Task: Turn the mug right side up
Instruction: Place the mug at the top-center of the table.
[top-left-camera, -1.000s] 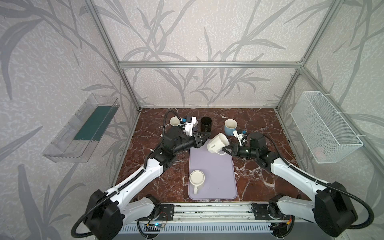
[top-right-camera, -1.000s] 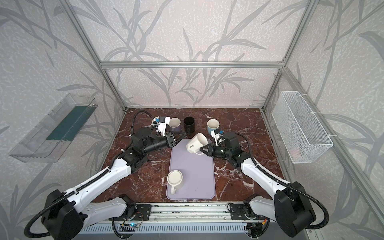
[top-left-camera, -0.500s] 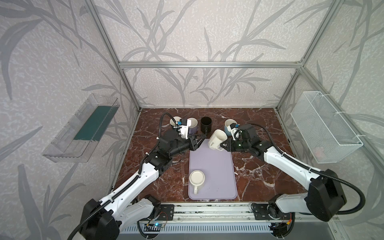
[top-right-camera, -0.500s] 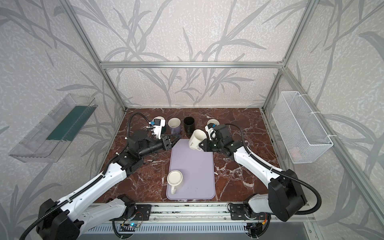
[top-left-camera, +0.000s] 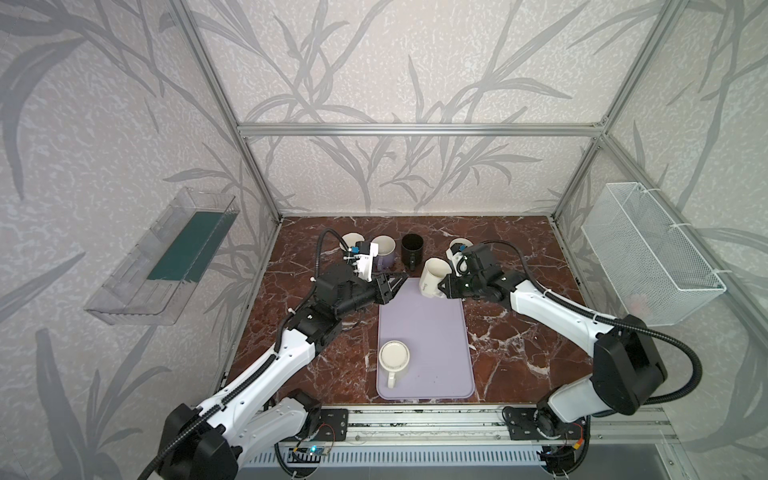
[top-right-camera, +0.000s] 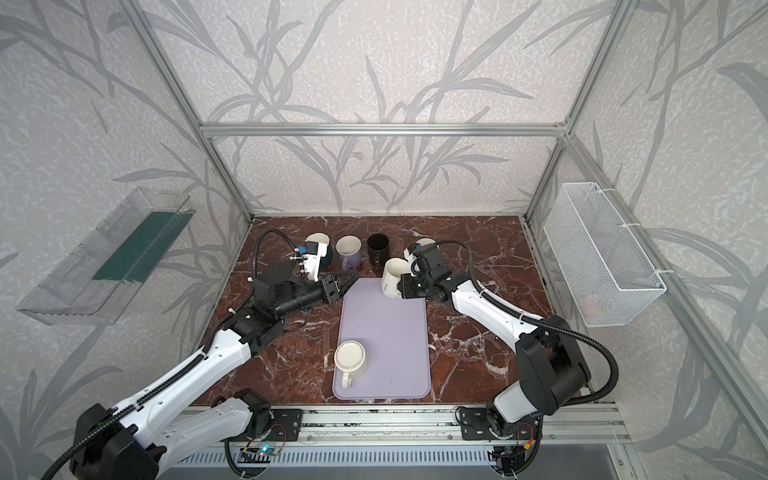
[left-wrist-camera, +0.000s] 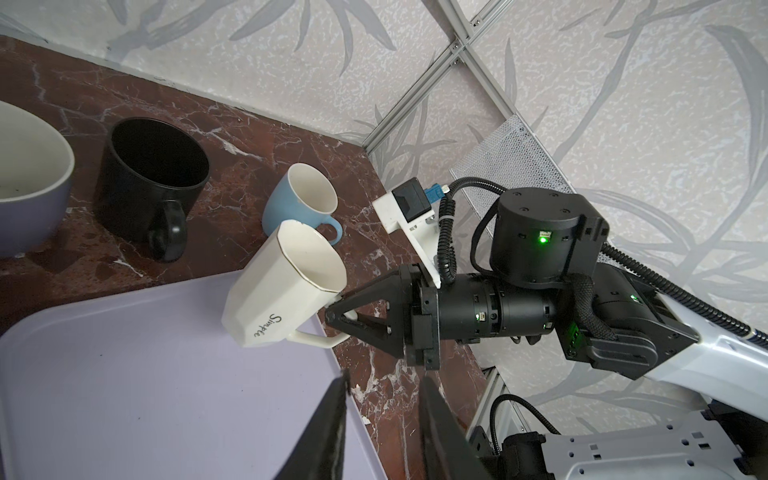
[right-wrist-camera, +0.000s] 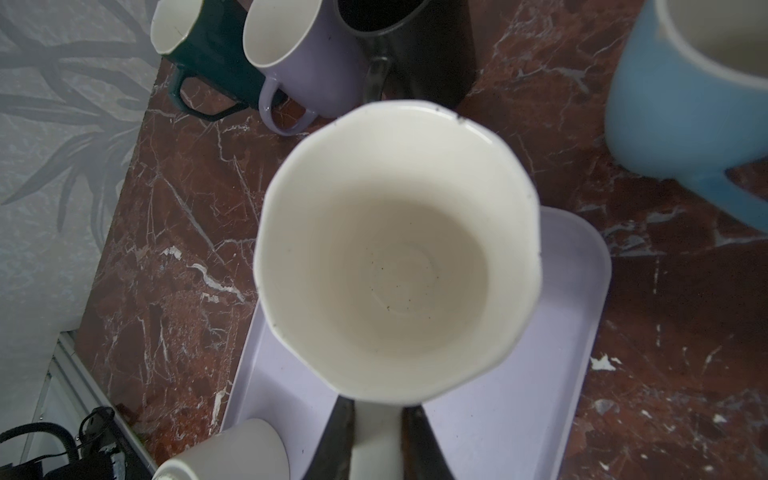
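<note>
Marble tabletop (top-left-camera: 519, 332), leaf-papered walls (top-left-camera: 415, 62). My right gripper (left-wrist-camera: 340, 316) clamps the white mug (top-left-camera: 432, 277) by its handle, tilted above the far edge of the lilac tray (top-left-camera: 436, 332); my left gripper (top-left-camera: 399, 281) gapes empty. Only the left wrist view shows the "Simple" lettering (left-wrist-camera: 268, 326).

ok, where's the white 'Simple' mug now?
In both top views the white 'Simple' mug is tilted in the right gripper, jaws shut on its handle, over the far right corner of the lavender tray, near the black mug.

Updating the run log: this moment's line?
white mug: tilted, mouth upward | right pincer: shut on its handle | left pincer: empty
</note>
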